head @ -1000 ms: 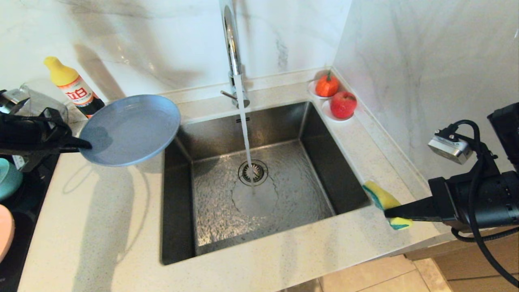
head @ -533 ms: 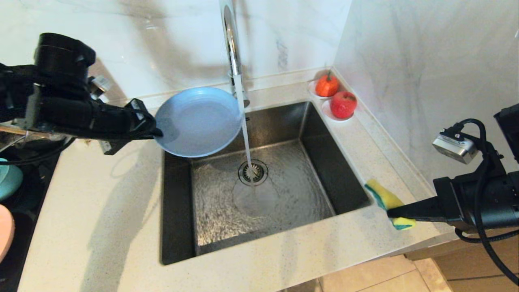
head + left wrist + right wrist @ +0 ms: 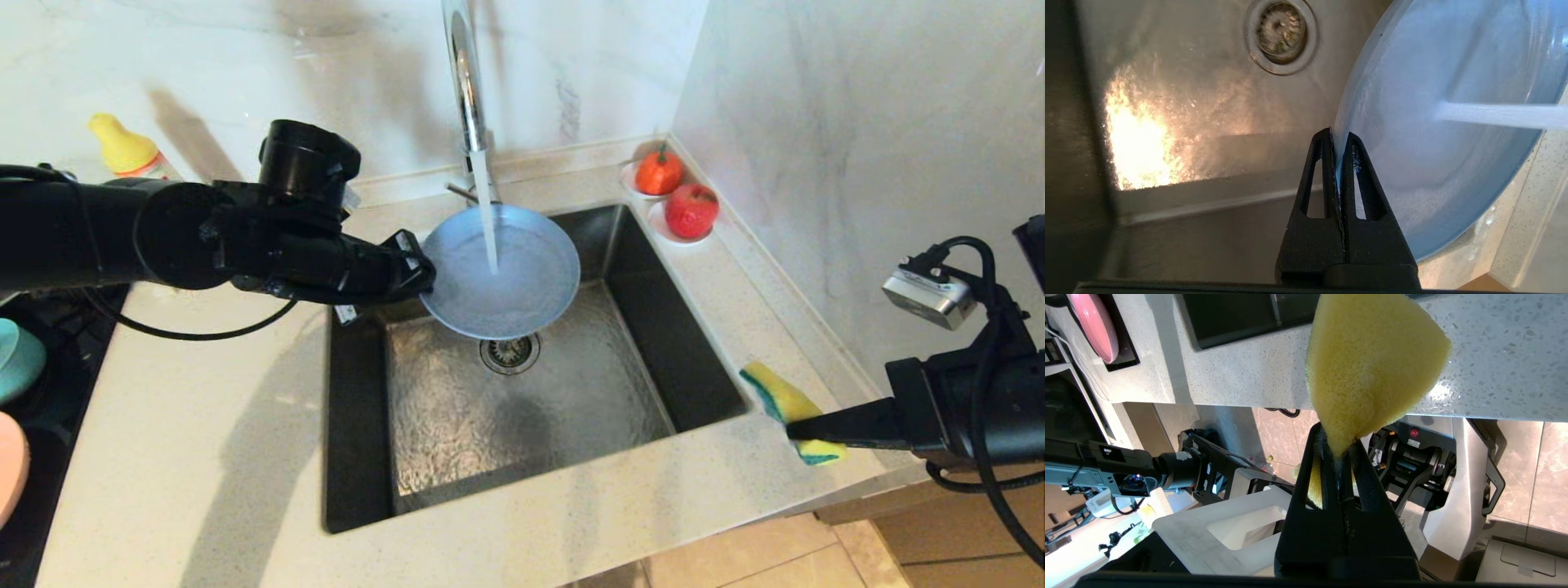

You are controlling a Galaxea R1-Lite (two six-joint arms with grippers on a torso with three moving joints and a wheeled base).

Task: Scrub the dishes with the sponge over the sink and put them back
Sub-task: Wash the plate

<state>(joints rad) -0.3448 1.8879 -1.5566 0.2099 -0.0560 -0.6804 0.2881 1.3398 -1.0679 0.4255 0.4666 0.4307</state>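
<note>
Left end effector (image 3: 423,278) clenched on rim of grey-blue plate (image 3: 500,271), plate held tilted over sink (image 3: 359,392) under running faucet (image 3: 465,82) stream, right end effector (image 3: 796,429) grasping sponge (image 3: 788,400) above desk (image 3: 204,457) at sink's right edge, pink plate (image 3: 1094,326) at far left.

Grey-blue plate (image 3: 500,273), yellow-green sponge (image 3: 788,408)

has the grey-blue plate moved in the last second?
Yes. The grey-blue plate, clamped by the left gripper, went rightward from over the counter beside the sink to under the faucet stream, above the drain.
</note>
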